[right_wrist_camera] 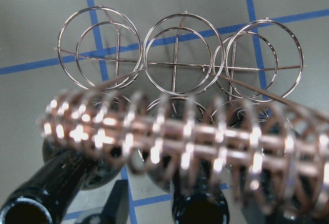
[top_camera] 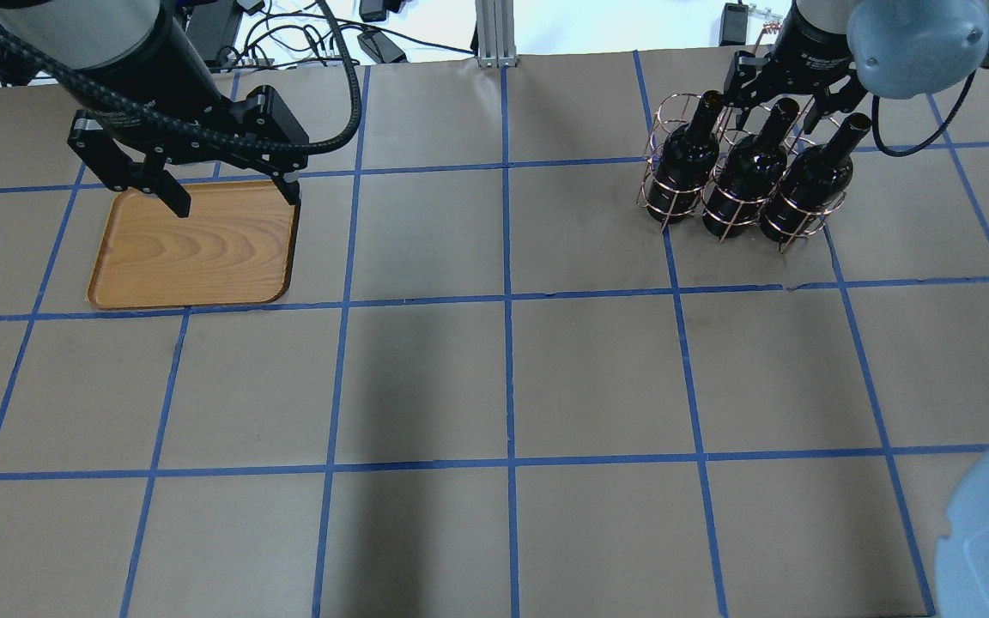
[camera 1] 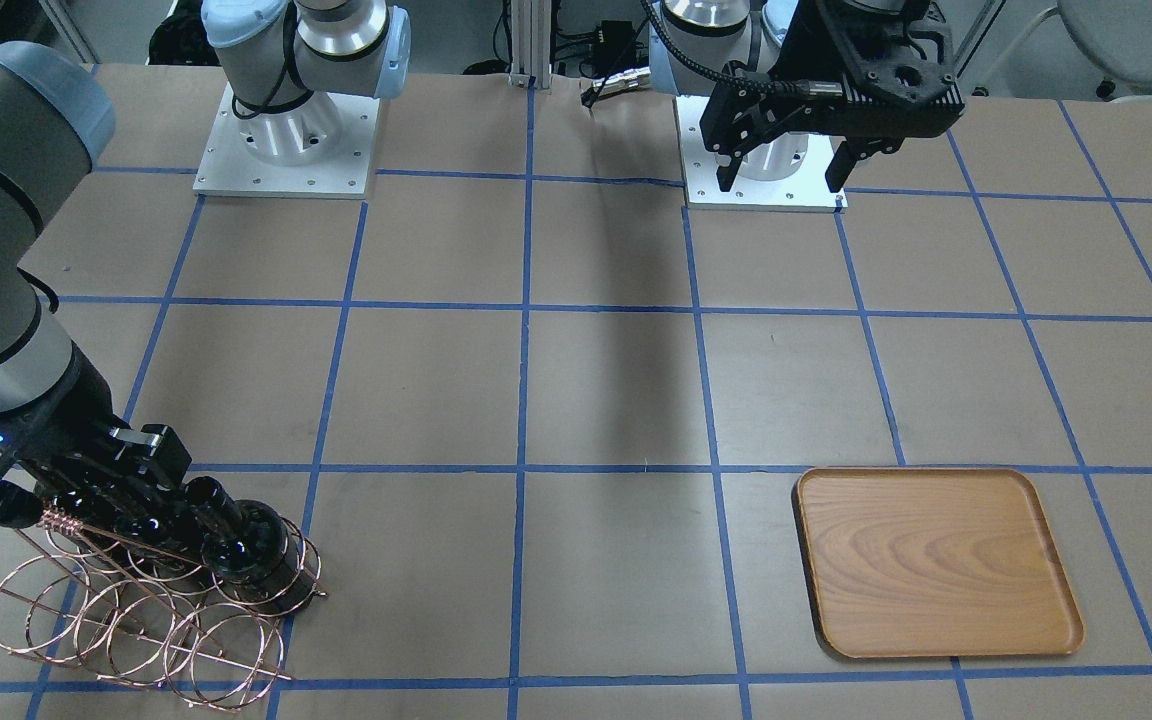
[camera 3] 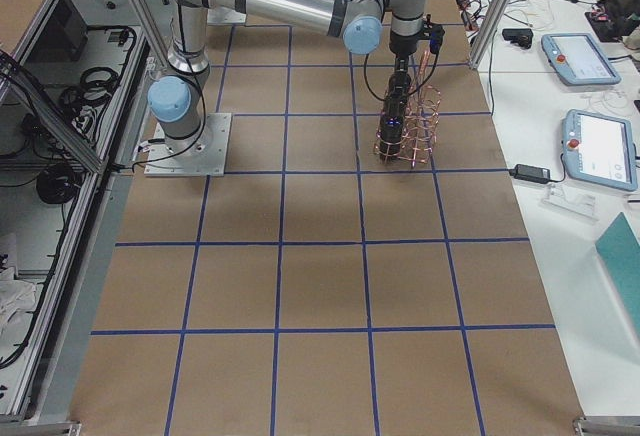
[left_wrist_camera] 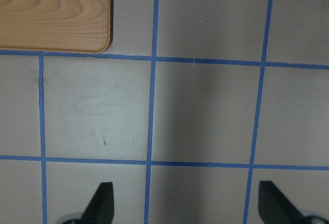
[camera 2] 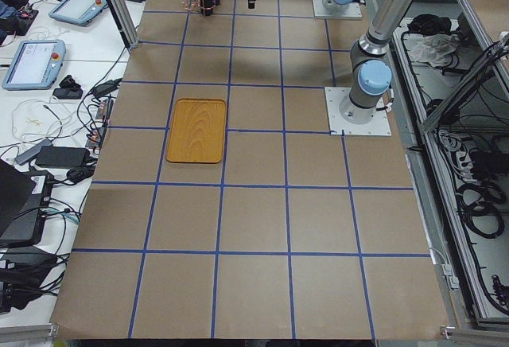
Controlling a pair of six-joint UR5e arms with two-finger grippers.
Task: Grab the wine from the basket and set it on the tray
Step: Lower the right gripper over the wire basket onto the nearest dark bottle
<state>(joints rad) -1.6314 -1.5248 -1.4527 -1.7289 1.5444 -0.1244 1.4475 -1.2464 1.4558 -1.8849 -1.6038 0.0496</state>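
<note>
**Inspector:** Right gripper (top_camera: 776, 99) is lowered over the basket (camera 1: 126, 625). Its fingers stand either side of the neck of the middle wine bottle (top_camera: 745, 176). In the overhead view they sit wider than the neck, so I record them as apart, with nothing clamped.

**Clerk:** Why take it by the neck?

**Inspector:** Wire loops ring each bottle's body, and the two outer bottles (top_camera: 682, 163) press close on either side. The neck is the only part standing free above the rack. The coiled handle (right_wrist_camera: 180, 136) runs right under the wrist, so in my judgement the approach is narrow.

**Clerk:** Where does the wine stand?

**Inspector:** All three bottles are upright in the row of loops nearer the robot. The far row holds none.

**Clerk:** And the other arm?

**Inspector:** Left gripper (camera 1: 781, 185) hangs high over the table (top_camera: 503, 386) on the tray's side, jaws wide and holding nothing. I judge it parked out of the way.

**Clerk:** The tray?

**Inspector:** The tray (top_camera: 194, 257) lies flat and well apart from the basket, towards the other end of the table, with no bottle on it.

**Clerk:** Risks?

**Inspector:** The bottle will likely need a straight vertical lift to clear its loop. Glossy glass may slip in a light grip.
</note>
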